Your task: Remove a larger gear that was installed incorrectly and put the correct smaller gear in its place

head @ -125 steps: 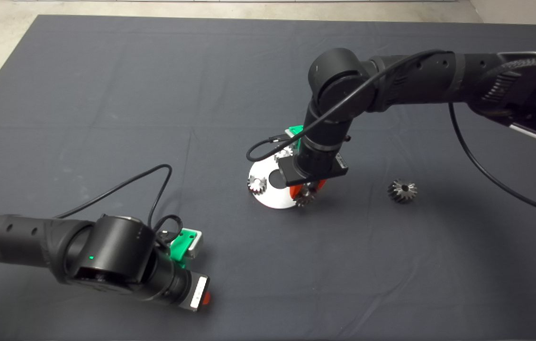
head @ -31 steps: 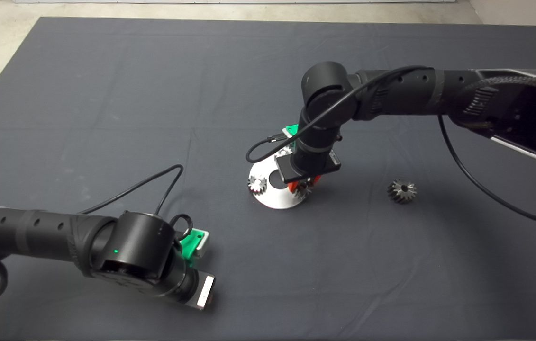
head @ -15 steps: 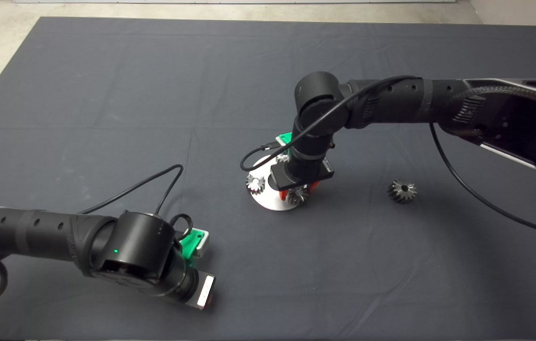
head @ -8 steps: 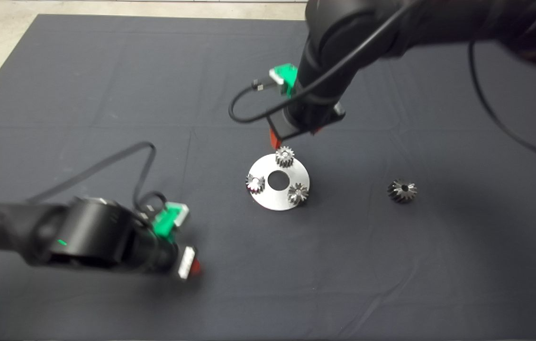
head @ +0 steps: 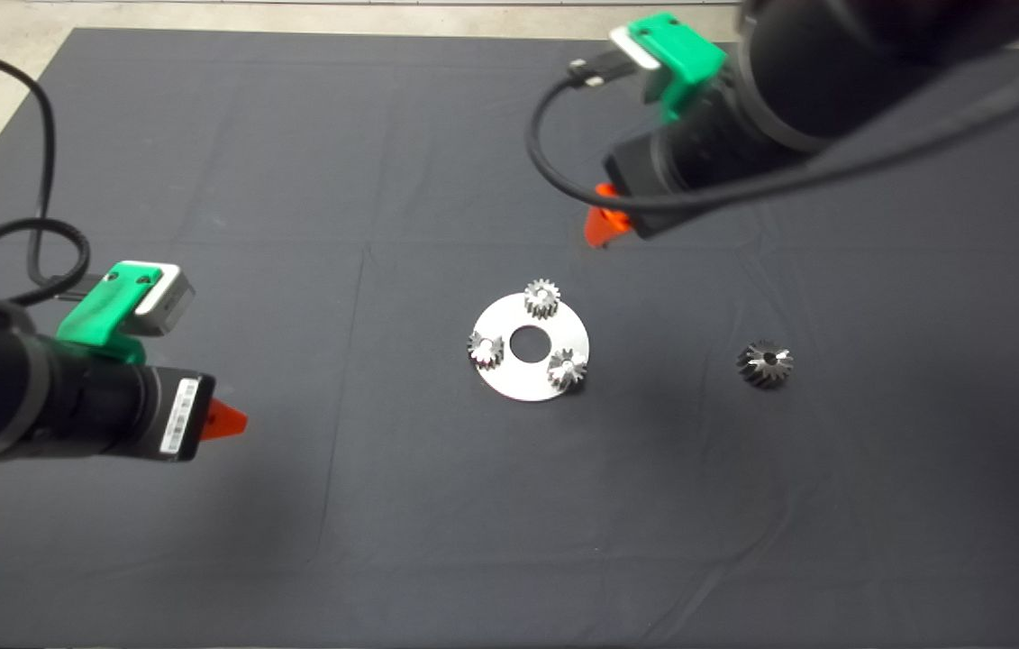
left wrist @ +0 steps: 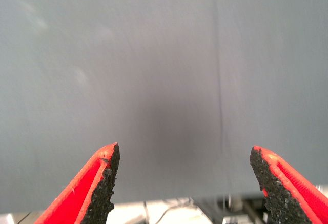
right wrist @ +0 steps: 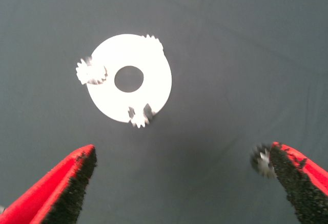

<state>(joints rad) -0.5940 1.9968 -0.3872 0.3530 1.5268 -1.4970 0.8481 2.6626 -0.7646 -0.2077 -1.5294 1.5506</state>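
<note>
The larger gear (head: 764,364), a dark conical bevel gear, lies alone on the mat to the right of the silver disc (head: 509,379). Three small steel gears stand on the disc. The smaller gear (head: 567,368) is at the disc's near right edge, and it also shows in the right wrist view (right wrist: 139,116). My right gripper (head: 604,225) hangs high above the mat behind the disc, open and empty (right wrist: 182,183). The larger gear (right wrist: 260,161) shows partly behind one of its fingers. My left gripper (head: 225,420) is at the left, open and empty over bare mat (left wrist: 184,178).
The other two small gears (head: 542,298) (head: 486,350) sit at the disc's far and left edges around its centre hole. The dark mat (head: 203,135) ends at pale floor at the back and the far left. Black cables loop from both wrists.
My right gripper let go of the smaller gear on the disc, then rose and drew back to the right. My left arm pulled back to the left and lifted.
</note>
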